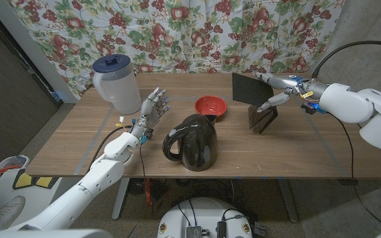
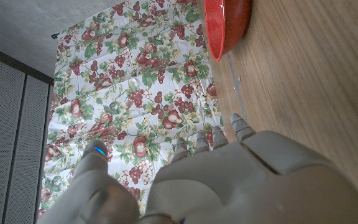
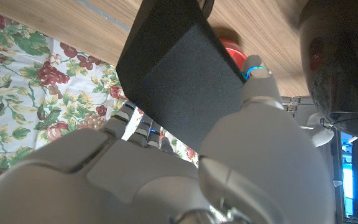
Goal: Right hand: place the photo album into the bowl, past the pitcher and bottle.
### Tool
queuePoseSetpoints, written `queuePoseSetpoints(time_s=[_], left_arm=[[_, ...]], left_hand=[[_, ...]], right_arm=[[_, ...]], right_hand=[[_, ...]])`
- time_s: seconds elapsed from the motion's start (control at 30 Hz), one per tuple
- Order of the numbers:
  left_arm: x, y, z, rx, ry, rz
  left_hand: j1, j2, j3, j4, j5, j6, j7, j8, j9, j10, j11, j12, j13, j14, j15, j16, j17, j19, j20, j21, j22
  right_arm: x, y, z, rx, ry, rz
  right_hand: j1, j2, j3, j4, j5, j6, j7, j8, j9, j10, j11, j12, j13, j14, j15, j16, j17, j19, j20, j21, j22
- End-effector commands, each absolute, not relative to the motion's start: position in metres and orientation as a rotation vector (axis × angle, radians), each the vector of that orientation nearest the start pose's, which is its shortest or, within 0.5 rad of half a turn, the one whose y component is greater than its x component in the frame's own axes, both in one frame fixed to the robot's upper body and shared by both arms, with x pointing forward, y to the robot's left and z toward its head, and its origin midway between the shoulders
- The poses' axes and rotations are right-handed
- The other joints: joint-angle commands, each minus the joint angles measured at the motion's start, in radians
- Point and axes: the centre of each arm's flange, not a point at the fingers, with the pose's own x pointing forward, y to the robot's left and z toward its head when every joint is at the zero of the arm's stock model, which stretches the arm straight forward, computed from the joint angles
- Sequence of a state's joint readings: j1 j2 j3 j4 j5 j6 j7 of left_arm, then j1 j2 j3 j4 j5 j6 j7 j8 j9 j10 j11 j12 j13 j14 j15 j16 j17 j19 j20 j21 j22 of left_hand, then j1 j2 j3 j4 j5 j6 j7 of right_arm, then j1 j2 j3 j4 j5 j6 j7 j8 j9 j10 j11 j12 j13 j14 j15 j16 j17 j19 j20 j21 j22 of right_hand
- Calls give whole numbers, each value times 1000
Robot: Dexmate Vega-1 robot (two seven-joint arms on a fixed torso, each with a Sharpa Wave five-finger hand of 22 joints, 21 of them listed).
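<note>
My right hand grips a black photo album by its right edge and holds it above the table, right of the red bowl; another part of the album shows below. In the right wrist view the album stands between my thumb and fingers, with a bit of the bowl behind it. A glossy black pitcher stands in front of the bowl. A white jug with a blue lid is at the back left. My left hand stands near the jug, fingers apart, holding nothing.
The wooden table has bare room at its right front. A floral curtain hangs behind it. The left wrist view looks past my left hand to the red bowl. The black pitcher looms in the right wrist view.
</note>
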State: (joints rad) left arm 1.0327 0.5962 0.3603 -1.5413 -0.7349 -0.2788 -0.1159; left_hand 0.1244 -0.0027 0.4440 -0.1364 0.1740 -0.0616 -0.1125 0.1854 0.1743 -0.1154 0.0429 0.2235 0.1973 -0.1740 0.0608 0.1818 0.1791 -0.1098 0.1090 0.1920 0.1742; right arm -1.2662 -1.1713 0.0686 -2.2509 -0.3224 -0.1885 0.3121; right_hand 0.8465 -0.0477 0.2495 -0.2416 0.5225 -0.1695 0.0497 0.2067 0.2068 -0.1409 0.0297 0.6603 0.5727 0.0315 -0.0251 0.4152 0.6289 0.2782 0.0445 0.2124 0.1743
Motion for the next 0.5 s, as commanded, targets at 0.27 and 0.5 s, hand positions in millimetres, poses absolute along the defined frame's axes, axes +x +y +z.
queuePoseSetpoints(time_s=[0.27, 0.5], left_arm=[[595, 267, -66, -71, -586, -382], [595, 268, -66, -70, -589, -380]], left_hand=[[-2, 1, -4, 3, 5, 9, -1, 1, 4, -3, -1, -2, 4, -54, 4, 4, 3, -6, -1, 1, 2], [-2, 0, -5, 2, 5, 8, -1, 1, 4, -3, 0, -2, 4, -54, 4, 4, 3, -6, -1, 1, 2]], right_arm=[[455, -277, 105, -1571, -639, 119], [456, -271, 113, -1570, -668, 123]], right_hand=[[119, 134, 139, 92, 12, -180, -5, -1, 1, 7, -10, 140, 167, 24, -11, 0, 7, 27, -20, 2, 6], [116, 133, 141, 93, 14, -180, -5, -2, 1, 7, -7, 144, 171, 24, -10, -3, 9, 27, -19, 2, 6]])
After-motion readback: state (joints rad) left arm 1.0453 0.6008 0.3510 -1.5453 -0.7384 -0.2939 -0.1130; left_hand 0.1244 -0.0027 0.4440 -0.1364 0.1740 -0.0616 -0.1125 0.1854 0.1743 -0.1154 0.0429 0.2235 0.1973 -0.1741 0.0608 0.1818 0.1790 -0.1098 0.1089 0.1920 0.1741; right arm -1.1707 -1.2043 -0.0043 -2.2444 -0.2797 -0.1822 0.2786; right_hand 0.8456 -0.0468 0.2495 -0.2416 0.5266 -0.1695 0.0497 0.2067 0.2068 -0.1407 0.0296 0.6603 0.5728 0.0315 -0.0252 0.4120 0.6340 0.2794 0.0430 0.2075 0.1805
